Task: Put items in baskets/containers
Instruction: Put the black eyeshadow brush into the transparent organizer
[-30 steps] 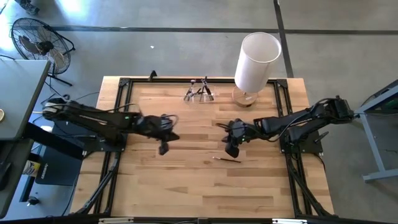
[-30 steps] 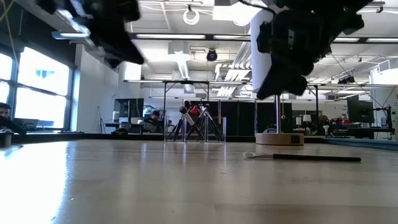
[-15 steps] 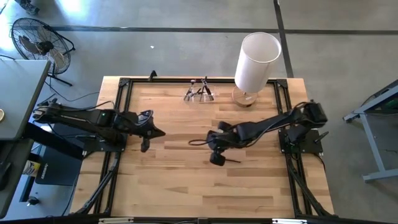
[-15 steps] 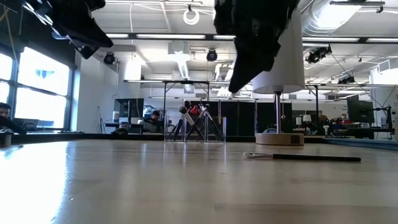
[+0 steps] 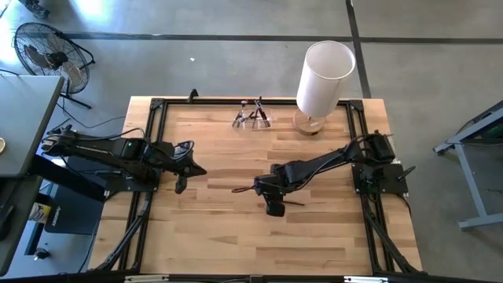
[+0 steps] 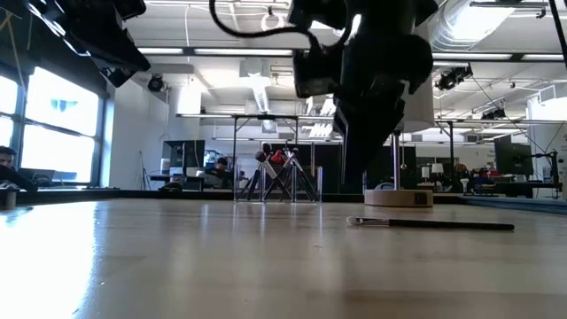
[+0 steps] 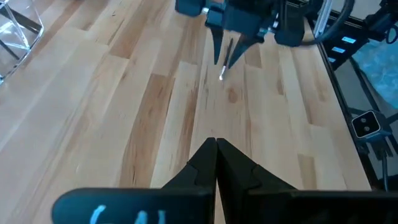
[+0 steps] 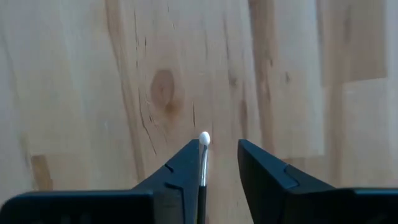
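Wooden table [image 5: 236, 228], your right gripper [image 8: 219, 163] spread apart astride one makeup brush [image 8: 203, 163], left gripper [image 7: 216, 163] pressed together, well apart.

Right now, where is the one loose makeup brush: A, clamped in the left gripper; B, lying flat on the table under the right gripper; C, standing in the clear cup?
B: the loose makeup brush lies flat on the table, beneath the open right gripper.
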Tool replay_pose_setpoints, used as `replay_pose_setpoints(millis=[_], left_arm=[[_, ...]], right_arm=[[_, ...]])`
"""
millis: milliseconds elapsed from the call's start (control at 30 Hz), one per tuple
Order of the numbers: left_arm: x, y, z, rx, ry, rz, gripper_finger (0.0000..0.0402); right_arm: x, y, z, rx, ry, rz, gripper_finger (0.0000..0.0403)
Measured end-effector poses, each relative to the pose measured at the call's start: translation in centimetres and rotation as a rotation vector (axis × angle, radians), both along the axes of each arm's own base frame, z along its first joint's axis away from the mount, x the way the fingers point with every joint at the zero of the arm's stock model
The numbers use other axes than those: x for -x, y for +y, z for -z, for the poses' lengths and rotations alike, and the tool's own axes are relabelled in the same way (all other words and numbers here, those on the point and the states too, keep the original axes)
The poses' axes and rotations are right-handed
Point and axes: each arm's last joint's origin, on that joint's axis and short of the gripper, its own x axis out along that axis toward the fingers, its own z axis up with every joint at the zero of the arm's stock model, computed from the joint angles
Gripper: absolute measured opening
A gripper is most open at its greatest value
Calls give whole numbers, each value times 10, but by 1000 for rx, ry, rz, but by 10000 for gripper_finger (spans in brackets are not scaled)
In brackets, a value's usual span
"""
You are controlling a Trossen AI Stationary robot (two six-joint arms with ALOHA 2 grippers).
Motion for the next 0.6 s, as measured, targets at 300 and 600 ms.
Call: replay_pose_setpoints(millis=[300, 600], left_arm=[[0, 0, 1, -1, 8, 1, 0], [0, 0, 1, -1, 9, 1, 0]], right_arm=[[-5, 4, 27, -9, 65, -34, 113], [-8, 3, 36, 8, 80, -44, 65]])
